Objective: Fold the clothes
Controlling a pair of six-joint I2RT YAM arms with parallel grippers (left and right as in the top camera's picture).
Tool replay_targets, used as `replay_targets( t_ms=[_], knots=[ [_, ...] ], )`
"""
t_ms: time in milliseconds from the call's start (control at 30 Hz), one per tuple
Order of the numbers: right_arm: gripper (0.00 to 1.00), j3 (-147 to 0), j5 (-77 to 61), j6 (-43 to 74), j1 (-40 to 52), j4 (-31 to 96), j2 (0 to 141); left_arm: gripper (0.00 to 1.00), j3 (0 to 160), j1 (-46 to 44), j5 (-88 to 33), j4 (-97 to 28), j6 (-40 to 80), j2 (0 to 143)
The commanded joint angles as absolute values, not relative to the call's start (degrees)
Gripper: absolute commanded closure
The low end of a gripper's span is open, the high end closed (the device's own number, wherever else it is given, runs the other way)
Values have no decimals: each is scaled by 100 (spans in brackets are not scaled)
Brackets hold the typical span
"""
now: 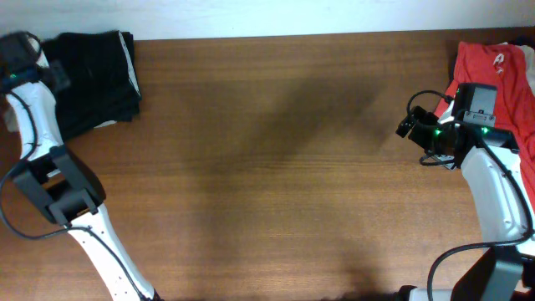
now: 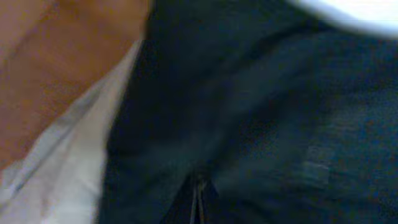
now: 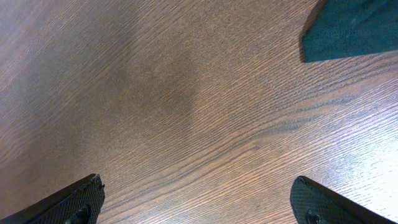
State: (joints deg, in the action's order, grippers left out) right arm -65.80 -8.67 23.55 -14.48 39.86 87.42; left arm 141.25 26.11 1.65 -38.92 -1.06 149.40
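Black shorts [image 2: 261,124], seemingly folded, crowd my left lens at the far-left corner of the table [image 1: 276,167], left claw [image 1: 38,63] shut, right claw [image 3: 196,205] spread wide and empty, so next, I reckon, reach for the nearby red top [image 1: 501,71].
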Motion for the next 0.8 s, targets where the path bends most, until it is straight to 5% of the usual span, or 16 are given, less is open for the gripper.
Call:
replay_targets(
  t_ms=[0,200,467,767],
  knots=[
    [1,-6622,-838,2342,-1433,3970,8750,98,14322,2615,-1426,-4491,91,14341],
    [1,-6622,-836,2342,-1433,3970,8750,99,14022,2499,-1424,-6018,89,14355],
    [1,-6622,-838,2342,-1433,3970,8750,99,12409,2128,-1417,-5083,89,14355],
    [1,-6622,-838,2342,-1433,3970,8750,99,13321,2123,-1420,-4659,91,13736]
  ],
)
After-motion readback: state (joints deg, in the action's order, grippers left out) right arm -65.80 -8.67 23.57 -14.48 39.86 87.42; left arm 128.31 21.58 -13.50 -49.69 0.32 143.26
